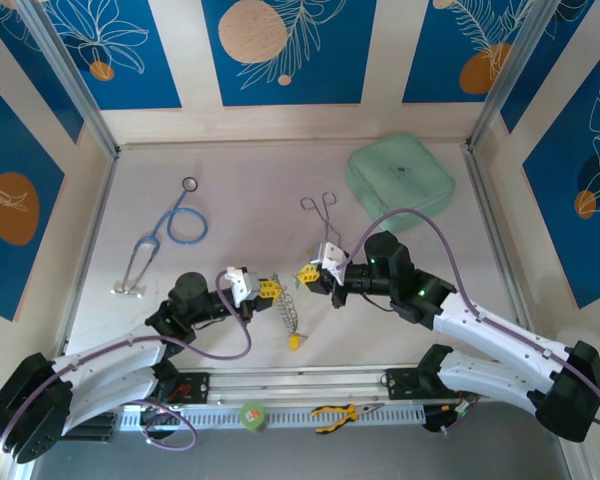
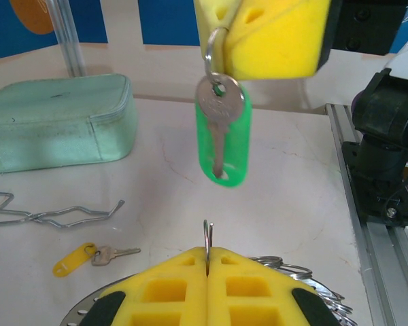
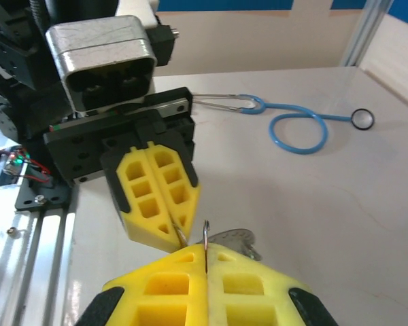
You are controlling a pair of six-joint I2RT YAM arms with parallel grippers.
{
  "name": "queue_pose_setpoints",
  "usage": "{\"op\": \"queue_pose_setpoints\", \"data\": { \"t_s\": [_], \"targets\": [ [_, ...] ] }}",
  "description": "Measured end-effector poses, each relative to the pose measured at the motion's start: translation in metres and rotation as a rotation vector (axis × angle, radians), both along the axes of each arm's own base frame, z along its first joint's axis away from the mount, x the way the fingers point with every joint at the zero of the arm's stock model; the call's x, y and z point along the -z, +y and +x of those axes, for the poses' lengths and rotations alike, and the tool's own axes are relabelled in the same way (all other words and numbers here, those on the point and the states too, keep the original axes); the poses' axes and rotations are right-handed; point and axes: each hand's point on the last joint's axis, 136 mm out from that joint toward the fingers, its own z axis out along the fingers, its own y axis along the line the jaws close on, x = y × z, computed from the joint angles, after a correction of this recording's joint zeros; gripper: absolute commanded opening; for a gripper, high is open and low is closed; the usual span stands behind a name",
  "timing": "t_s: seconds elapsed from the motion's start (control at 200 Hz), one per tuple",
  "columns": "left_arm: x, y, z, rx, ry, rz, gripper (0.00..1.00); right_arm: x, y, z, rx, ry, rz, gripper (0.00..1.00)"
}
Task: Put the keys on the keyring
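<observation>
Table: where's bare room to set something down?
Free: the far strip along the back wall, stethoscope to green pouch; the patch between stethoscope and forceps. Crowded: near centre, where the left end effector gripping the keyring meets the right end effector holding a green key, a loose yellow key beside.

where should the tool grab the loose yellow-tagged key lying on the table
Pinch the yellow plastic tag of the yellow-tagged key, coming straight down, jaws across its narrow width. It lies flat on the table; the tag looks bulkier than the thin metal blade.
</observation>
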Motion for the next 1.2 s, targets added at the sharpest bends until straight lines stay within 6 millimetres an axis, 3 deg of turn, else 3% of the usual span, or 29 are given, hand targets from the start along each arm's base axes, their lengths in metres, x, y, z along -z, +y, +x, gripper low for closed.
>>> {"op": "queue_pose_setpoints", "data": {
  "t_s": [0.45, 1.2],
  "targets": [
    [0.000, 0.000, 0.000, -0.001, 0.013, -0.003, 0.00, 0.035, 0.012, -0.003, -0.045, -0.002, -0.099, 0.00],
    [0.001, 0.000, 0.000, -0.003, 0.032, -0.007, 0.00, 0.051, 0.019, -0.011, -0.111, 0.002, -0.131, 0.00]
  ]
}}
